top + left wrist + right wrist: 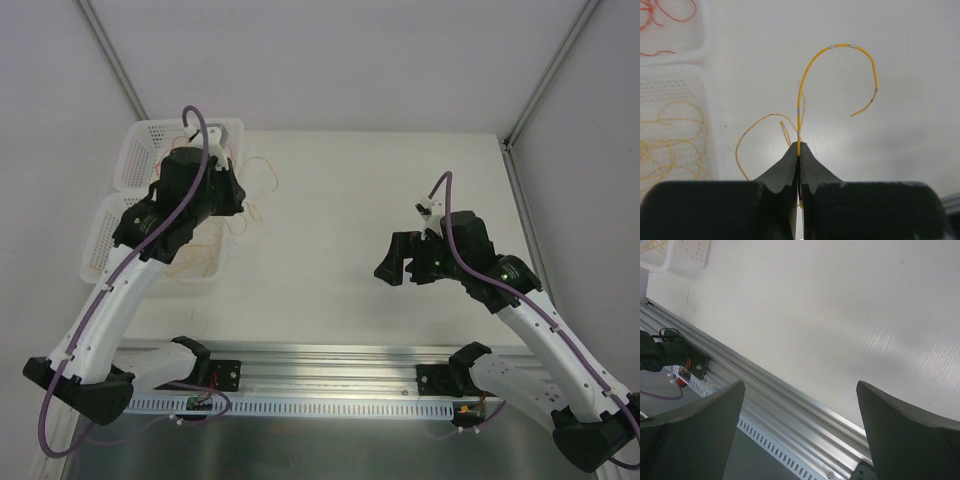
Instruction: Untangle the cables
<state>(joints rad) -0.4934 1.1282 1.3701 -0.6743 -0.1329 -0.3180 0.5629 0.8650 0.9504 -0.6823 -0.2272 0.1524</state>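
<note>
My left gripper [799,147] is shut on a thin yellow-orange cable [840,46]. The cable rises from the pinched tips and arcs over to the right above the white table. A second yellow-orange loop [747,131] lies on the table just left of the tips. From above, the left gripper [233,196] sits beside the baskets, with faint cable loops [262,182] to its right. My right gripper [396,262] hovers over the right half of the table. Its jaws [800,383] are open with nothing between them.
Two white perforated baskets stand at the far left. The far basket [140,150] holds red-orange cables [670,15]. The near basket [100,235] holds yellow-orange cables [670,135]. An aluminium rail [330,360] runs along the table's near edge.
</note>
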